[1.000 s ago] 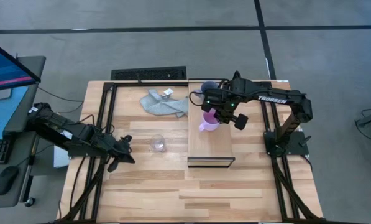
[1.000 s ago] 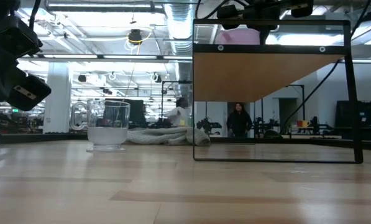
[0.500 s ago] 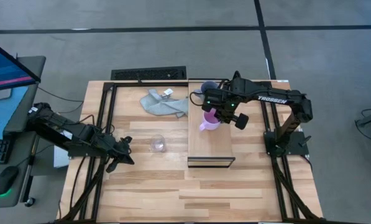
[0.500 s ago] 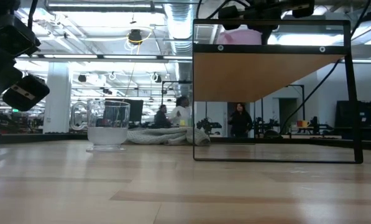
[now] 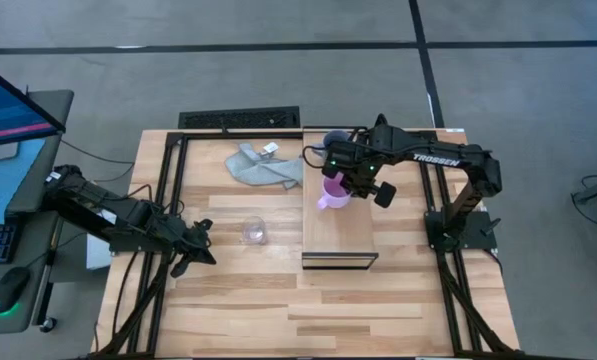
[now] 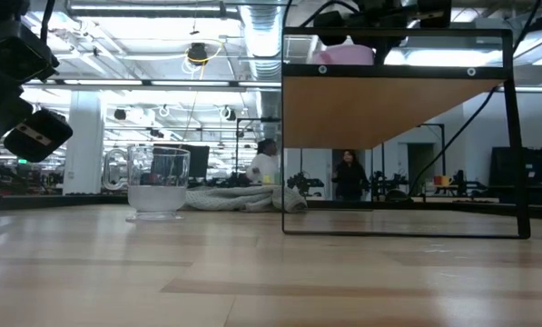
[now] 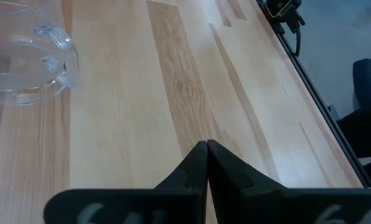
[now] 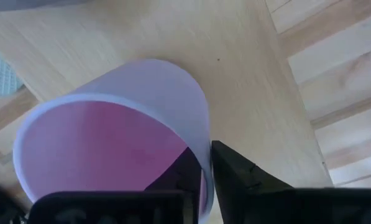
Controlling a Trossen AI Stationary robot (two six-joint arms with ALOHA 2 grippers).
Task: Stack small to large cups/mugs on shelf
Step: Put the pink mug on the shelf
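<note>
A crumpled grey cloth lies on the counter; off the counter's far edge, a black keyboard sits on the floor

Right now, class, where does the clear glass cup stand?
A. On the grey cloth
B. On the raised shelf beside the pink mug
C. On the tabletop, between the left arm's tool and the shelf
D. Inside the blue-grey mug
C: the high view shows the glass cup on the tabletop, apart from the left tool and short of the shelf, where the pink mug sits.
</note>
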